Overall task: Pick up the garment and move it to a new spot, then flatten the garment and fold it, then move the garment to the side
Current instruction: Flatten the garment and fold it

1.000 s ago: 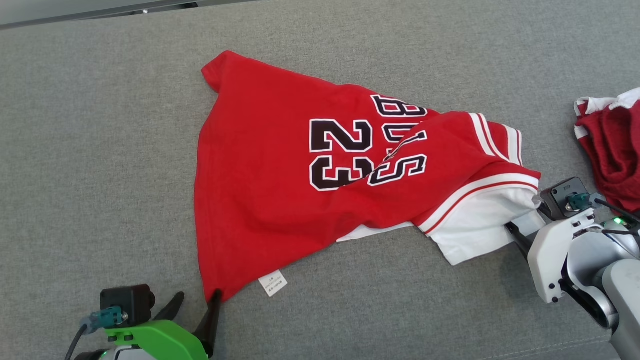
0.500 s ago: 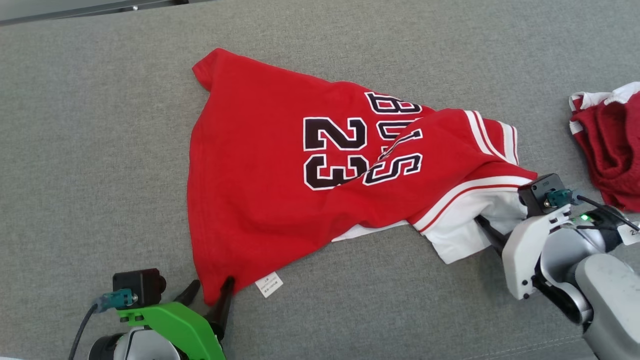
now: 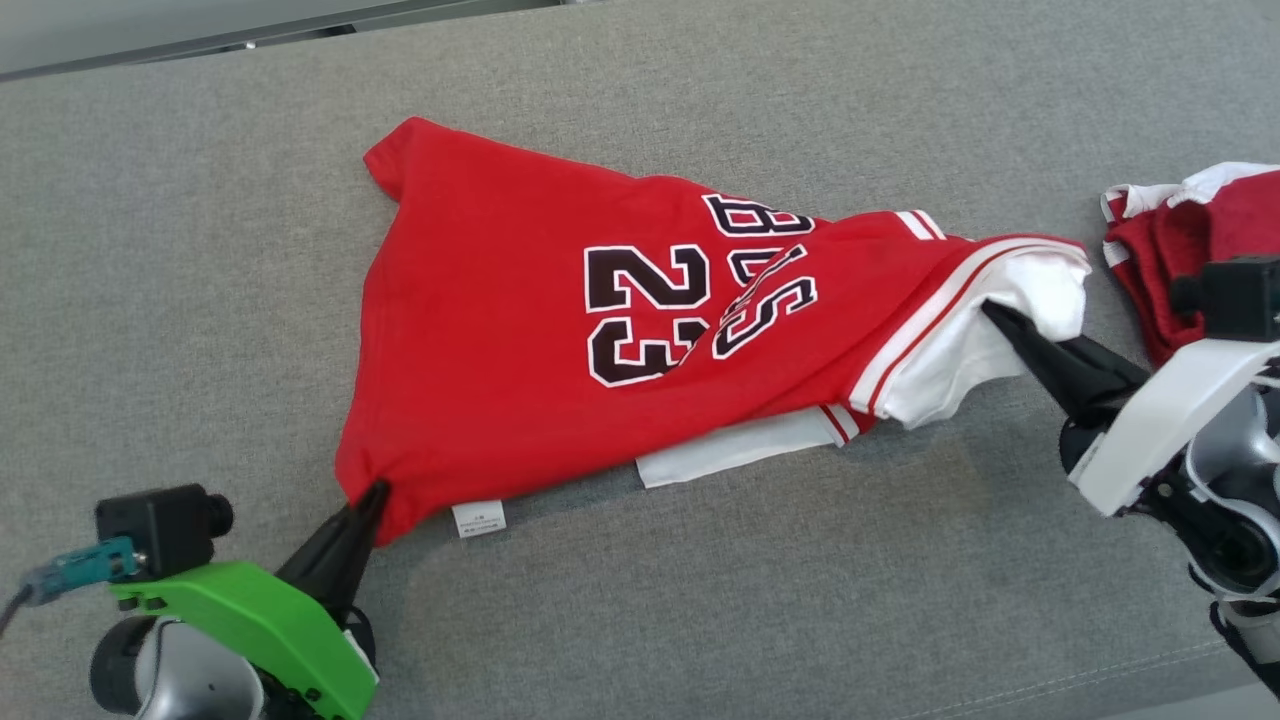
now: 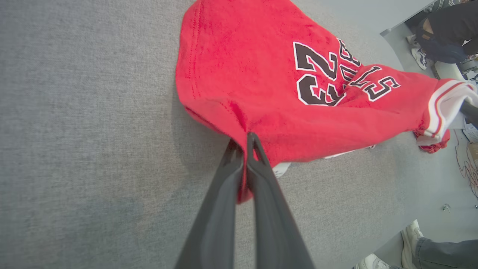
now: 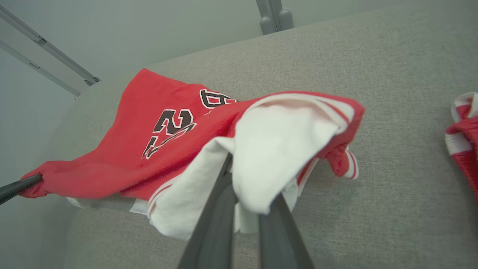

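Note:
The garment [image 3: 520, 330] is a red jersey with black "23" lettering and white trim, spread crumpled over the grey cushion. My left gripper [image 3: 372, 492] is shut on its red near-left corner, seen close up in the left wrist view [image 4: 246, 140] with the garment [image 4: 261, 82] rising from it. My right gripper [image 3: 990, 312] is shut on the white sleeve end at the right; in the right wrist view the gripper [image 5: 239, 168] pinches white cloth of the garment [image 5: 283, 138], which hangs lifted off the surface. The left gripper's dark fingers [image 5: 16, 186] show at that view's left edge.
A second red and white cloth [image 3: 1190, 240] lies heaped at the right edge, close behind my right wrist. The grey cushion [image 3: 200, 300] spreads wide to the left and front. A person's shoes [image 4: 410, 239] stand on the floor beyond the cushion's edge.
Both grippers have closed on the garment, the left on the red corner, the right on the white sleeve. The right end has been lifted and moved toward the back of the cushion; the camera has shifted.

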Controlling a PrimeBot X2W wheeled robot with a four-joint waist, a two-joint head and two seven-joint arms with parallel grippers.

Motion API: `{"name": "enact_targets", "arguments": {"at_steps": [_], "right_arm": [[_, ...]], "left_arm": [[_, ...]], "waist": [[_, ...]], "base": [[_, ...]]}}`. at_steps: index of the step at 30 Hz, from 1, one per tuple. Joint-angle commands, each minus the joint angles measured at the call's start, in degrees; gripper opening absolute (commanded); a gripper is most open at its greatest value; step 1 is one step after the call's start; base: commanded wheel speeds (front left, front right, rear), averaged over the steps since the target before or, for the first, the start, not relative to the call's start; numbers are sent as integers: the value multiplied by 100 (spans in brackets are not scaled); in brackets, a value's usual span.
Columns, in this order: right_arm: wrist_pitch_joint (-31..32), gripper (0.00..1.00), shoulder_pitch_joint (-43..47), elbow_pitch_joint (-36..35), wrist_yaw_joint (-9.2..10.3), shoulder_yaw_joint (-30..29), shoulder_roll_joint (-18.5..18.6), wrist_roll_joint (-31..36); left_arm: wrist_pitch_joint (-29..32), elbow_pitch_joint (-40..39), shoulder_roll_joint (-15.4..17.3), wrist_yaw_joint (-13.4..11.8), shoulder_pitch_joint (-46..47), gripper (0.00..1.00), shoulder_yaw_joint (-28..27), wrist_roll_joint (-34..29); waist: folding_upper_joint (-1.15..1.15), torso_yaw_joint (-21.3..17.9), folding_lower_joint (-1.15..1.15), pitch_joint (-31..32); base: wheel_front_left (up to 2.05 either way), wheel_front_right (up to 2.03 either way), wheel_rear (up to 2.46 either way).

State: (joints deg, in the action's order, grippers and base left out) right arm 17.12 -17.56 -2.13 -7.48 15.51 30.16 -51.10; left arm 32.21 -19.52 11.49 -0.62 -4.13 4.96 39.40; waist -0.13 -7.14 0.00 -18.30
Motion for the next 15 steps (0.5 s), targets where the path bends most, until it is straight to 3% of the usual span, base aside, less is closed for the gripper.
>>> {"name": "enact_targets", "arguments": {"at_steps": [1,11,15], "right_arm": [[63,0,112,-288,-2,-211,118,-222],[354,0,380,-1728,-2,-1485,406,-992],[536,0,206,-2118,-2,-2112,414,-1200]], "left_arm": [[149,-375,165,-77,-70,0,-148,74],[895,-2016,588,-283,-187,0,-663,647],[1340,-2583,840,-354,269,0,-865,1072]], "waist": [[13,-54,0,86],[13,-155,0,244],[13,-129,0,6]], "base": [[0,0,0],[0,0,0],[0,0,0]]}}
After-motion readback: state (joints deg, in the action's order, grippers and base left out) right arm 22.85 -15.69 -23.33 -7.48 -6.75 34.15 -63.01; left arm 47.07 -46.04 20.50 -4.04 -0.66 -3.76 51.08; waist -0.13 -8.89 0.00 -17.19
